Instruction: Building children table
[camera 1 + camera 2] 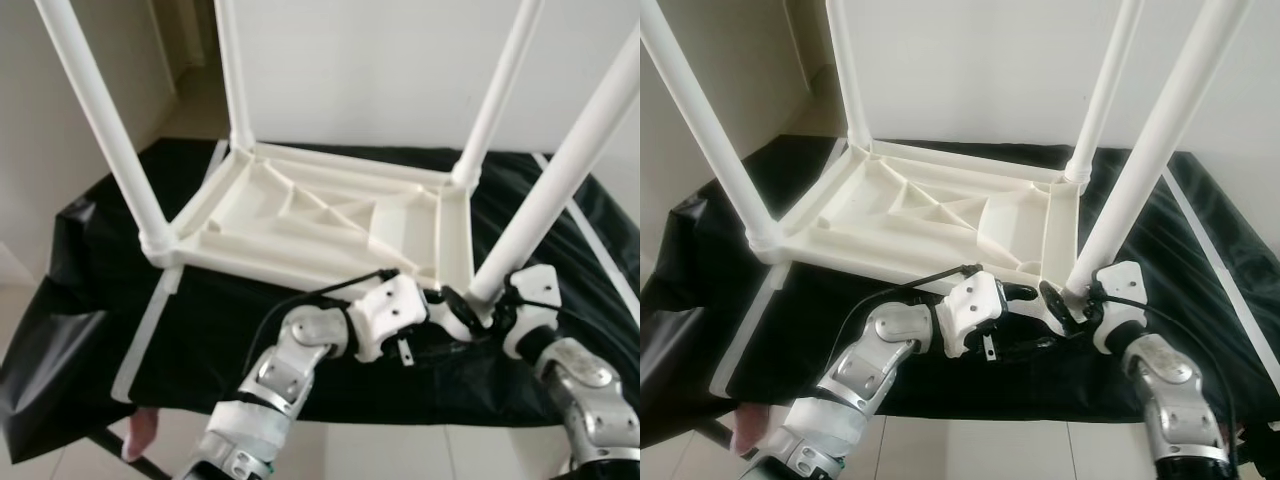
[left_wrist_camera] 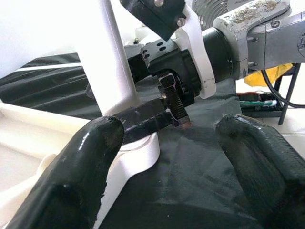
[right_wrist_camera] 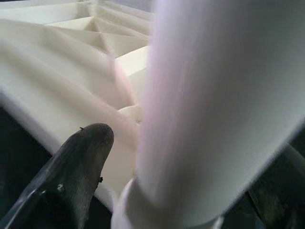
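legs (image 1: 560, 185) block corners | tabletop underside (image 1: 320, 215) centre open

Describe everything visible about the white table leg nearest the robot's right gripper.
The near-right table leg is a smooth white plastic-looking tube, standing in the corner socket of the upside-down white tabletop and leaning toward the camera. The right gripper is open around its base, one black finger on each side. The left gripper hovers open beside that corner.

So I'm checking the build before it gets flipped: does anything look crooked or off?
Yes. The near-right leg leans outward from the upturned tabletop more than the others, seemingly unseated. The right hand is open around its base; the left hand is open beside it.
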You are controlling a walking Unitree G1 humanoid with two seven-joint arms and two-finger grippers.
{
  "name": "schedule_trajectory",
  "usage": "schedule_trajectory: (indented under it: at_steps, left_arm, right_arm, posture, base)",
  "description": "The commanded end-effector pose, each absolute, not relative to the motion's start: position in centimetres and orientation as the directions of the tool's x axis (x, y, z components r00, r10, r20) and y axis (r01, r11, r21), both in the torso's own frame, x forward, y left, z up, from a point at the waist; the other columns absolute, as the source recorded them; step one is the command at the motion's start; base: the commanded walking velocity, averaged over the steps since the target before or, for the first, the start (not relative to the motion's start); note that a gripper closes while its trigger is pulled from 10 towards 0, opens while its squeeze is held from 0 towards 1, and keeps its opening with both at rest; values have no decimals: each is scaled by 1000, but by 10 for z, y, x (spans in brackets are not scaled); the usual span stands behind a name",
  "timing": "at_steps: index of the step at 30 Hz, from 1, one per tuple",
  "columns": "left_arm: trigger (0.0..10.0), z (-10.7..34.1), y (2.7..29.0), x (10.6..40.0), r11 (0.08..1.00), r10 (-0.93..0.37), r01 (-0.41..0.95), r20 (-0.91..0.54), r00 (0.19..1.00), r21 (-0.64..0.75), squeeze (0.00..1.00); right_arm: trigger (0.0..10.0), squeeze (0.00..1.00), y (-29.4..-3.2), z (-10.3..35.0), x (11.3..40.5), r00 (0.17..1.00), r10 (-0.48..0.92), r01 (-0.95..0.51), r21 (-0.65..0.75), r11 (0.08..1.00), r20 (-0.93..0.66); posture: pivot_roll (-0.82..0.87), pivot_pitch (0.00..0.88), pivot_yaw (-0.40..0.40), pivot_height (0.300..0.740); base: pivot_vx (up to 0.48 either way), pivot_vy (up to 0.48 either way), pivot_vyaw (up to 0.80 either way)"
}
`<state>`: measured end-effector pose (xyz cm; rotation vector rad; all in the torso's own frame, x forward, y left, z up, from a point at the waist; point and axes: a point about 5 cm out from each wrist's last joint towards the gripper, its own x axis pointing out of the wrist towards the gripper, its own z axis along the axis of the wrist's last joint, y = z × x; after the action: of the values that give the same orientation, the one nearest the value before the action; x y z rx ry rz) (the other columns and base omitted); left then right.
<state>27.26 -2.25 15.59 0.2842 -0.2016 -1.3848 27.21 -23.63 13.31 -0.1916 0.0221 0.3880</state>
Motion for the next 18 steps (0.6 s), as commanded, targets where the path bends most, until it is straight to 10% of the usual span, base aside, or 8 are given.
schedule_trajectory:
  at_steps: [1, 6, 7, 18]
  left_arm:
    - [10000, 156, -22, 275, 240, -967, 918, -2, 253, 316, 0]
    - [10000, 156, -22, 276, 239, -967, 919, -5, 253, 315, 0]
    - [10000, 156, -23, 276, 238, -968, 918, -4, 252, 317, 0]
    - [10000, 157, -25, 276, 242, -967, 918, 4, 254, 316, 0]
  right_arm:
    - [10000, 0, -237, 134, 274, 915, 400, -403, -182, 897, -56]
    - [7647, 0, -241, 134, 278, 900, 430, -436, -207, 876, -73]
    - [392, 0, -242, 133, 281, 890, 448, -455, -219, 863, -85]
    - [0, 0, -244, 125, 283, 872, 474, -489, -197, 850, -121]
  posture:
    - [-61, 0, 12, 740]
    - [-64, 0, 13, 740]
    - [-65, 0, 11, 740]
    - [-71, 0, 2, 740]
  base:
    - [0, 0, 0]
    - [0, 0, 0]
    - [0, 0, 0]
    - [0, 0, 0]
